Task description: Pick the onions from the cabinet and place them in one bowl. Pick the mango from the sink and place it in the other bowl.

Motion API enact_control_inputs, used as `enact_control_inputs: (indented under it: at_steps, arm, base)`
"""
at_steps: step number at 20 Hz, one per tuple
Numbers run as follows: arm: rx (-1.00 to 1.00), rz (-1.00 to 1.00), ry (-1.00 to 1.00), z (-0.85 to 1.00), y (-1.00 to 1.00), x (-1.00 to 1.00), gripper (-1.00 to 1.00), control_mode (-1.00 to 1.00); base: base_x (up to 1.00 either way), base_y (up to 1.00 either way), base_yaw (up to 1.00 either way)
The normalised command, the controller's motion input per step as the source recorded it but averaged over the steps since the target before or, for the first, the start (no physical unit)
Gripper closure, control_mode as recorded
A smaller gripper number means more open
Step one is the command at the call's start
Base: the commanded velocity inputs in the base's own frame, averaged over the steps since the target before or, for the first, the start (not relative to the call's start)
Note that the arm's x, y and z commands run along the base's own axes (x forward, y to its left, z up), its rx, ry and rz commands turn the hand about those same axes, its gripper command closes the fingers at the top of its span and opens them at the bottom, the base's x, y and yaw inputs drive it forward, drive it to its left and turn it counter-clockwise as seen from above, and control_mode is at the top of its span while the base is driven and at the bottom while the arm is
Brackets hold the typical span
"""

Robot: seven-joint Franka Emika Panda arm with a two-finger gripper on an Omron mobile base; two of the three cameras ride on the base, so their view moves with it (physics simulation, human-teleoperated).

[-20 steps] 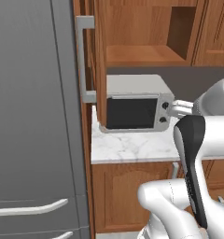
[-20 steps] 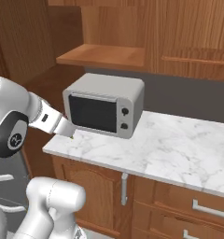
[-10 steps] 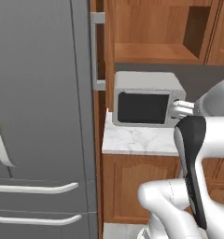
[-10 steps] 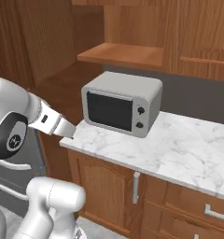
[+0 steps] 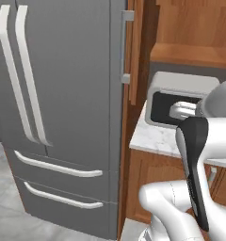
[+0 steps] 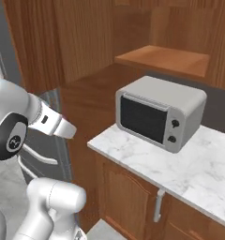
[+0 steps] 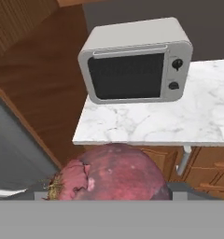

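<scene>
A reddish-purple onion (image 7: 111, 172) with a frayed root end sits low in the hand view, and my gripper (image 7: 112, 192) is shut on it, its fingers mostly hidden behind the bulb. The tall reddish-brown cabinet (image 5: 136, 56) with its grey bar handle (image 5: 126, 47) stands beside the fridge, its door seen edge-on. The tan-yellow onion, the mango, the sink and both bowls are out of view.
A grey microwave (image 7: 135, 63) (image 6: 159, 112) stands on the white marble counter (image 7: 146, 123) (image 6: 189, 168). A large grey fridge (image 5: 58, 108) rises on the left. Low wooden cupboards (image 6: 128, 201) sit under the counter, and an open wooden shelf (image 6: 163, 58) hangs above the microwave.
The base has moved, so both base views have shifted: the microwave and counter slid to the right of the picture and the fridge now takes up the left.
</scene>
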Motion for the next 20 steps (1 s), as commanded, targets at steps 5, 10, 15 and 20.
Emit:
enact_control_inputs:
  at_steps: [5, 10, 15, 20]
  arm:
    - [0.0, 0.0, 0.0, 0.0, 0.0, 0.0, 1.0, 1.0]
    - [0.0, 0.0, 0.0, 0.0, 0.0, 0.0, 1.0, 1.0]
    - [0.0, 0.0, 0.0, 0.0, 0.0, 0.0, 1.0, 1.0]
    - [0.0, 0.0, 0.0, 0.0, 0.0, 0.0, 1.0, 1.0]
  base:
    - [-0.35, 0.24, 0.42]
    - [-0.59, 0.3, 0.33]
    - [-0.45, 0.31, 0.35]
    - [-0.01, 0.21, 0.48]
